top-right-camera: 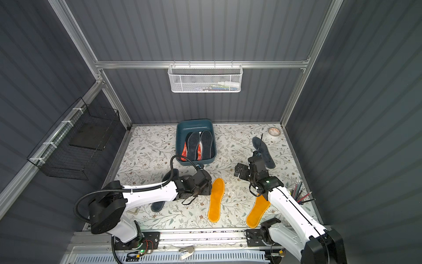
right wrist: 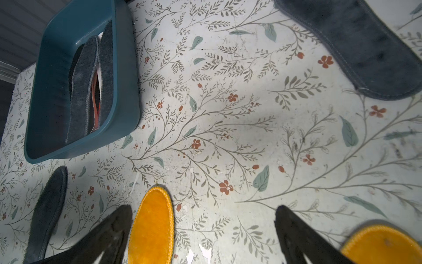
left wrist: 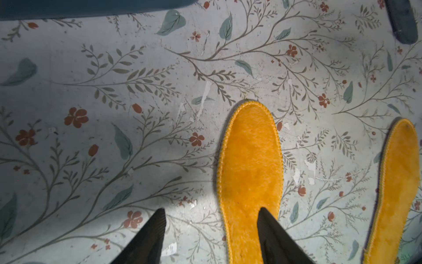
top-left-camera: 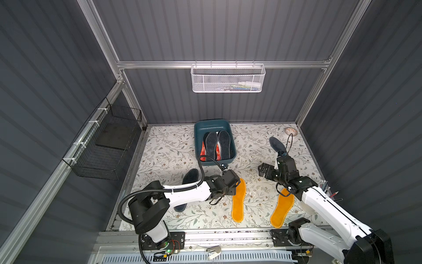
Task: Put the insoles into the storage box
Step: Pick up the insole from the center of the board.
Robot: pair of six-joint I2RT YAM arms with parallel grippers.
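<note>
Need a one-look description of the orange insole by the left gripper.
Find the teal box at the back of the flowered table. Nearer the front, the orange insole at the left gripper is yours; its orange twin lies farther right, partly under the right arm.

The right gripper stands with jaws spread wide and nothing held, its black fingers framing a bare stretch of the floral-patterned table surface. The toe of one orange-yellow insole lies flat between the fingers, just beside one of them; a second orange-yellow insole shows partly outside the other finger, a dark grey-blue insole lies flat well beyond, and another dark grey-blue insole lies near the teal storage box. Inside the box, grey felt insoles lean side by side with the edge of a red-orange insole showing between them.
</note>
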